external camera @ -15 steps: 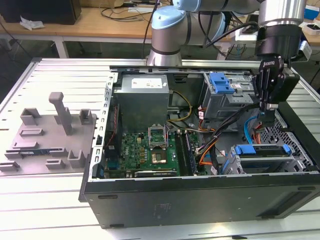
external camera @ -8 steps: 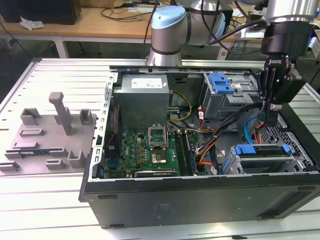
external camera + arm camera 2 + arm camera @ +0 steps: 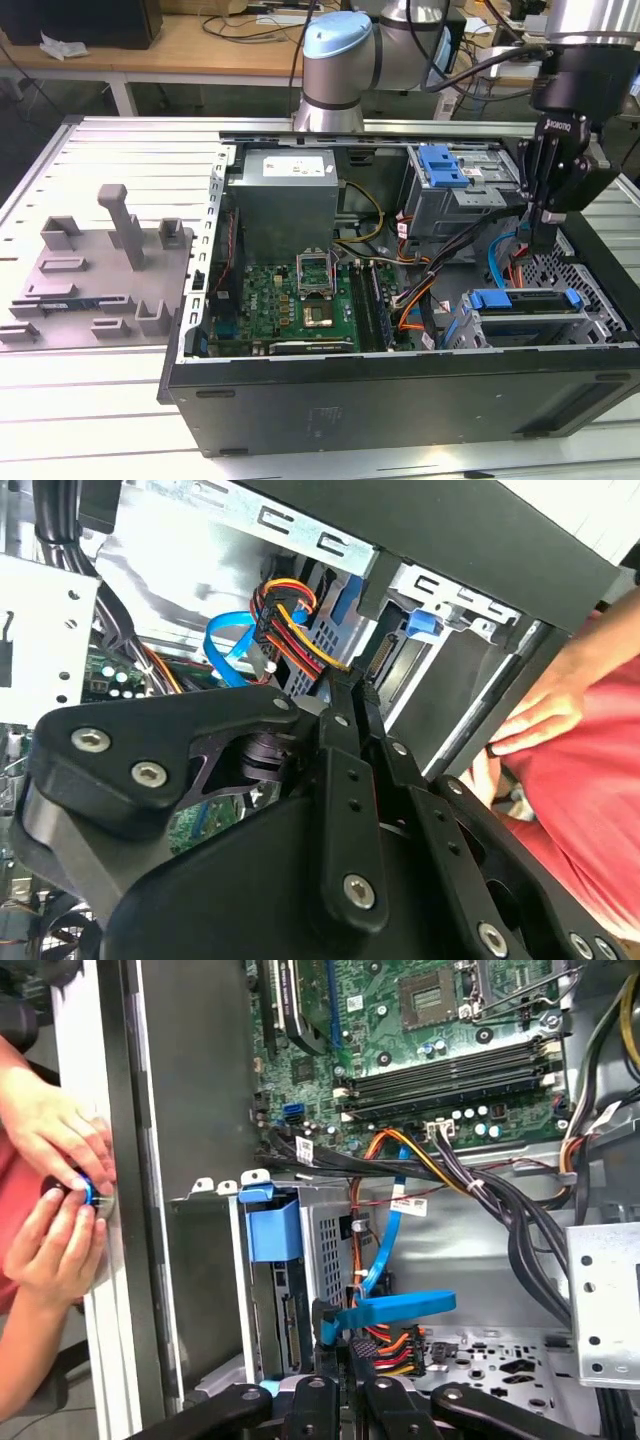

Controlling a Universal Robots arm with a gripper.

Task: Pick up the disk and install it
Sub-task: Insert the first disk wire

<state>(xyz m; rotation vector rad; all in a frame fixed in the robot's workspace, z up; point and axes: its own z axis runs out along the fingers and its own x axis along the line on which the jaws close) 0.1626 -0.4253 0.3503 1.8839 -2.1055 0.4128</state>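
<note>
Fingers (image 3: 338, 750) were found in what state?

Pressed close together, as was noted in the second wrist view, with the gripper (image 3: 540, 240) hung tips-down inside the open computer case (image 3: 400, 405). Whether anything was pinched could not be told.

What was seen nearest the tips?

A power connector (image 3: 388, 1345) with red, yellow and black wires was seen just beside them, and a blue cable (image 3: 400, 1305) was looped close by.

And where was the disk (image 3: 522, 300) placed?

It was seated in the drive bay at the case's corner on the exterior view's right, near the gripper but apart from it. Farther out, a person's hands (image 3: 55, 1135) were held together around a small blue thing at the table's edge, and a grey fixture (image 3: 100, 265) was set on the counter (image 3: 90, 425).
</note>
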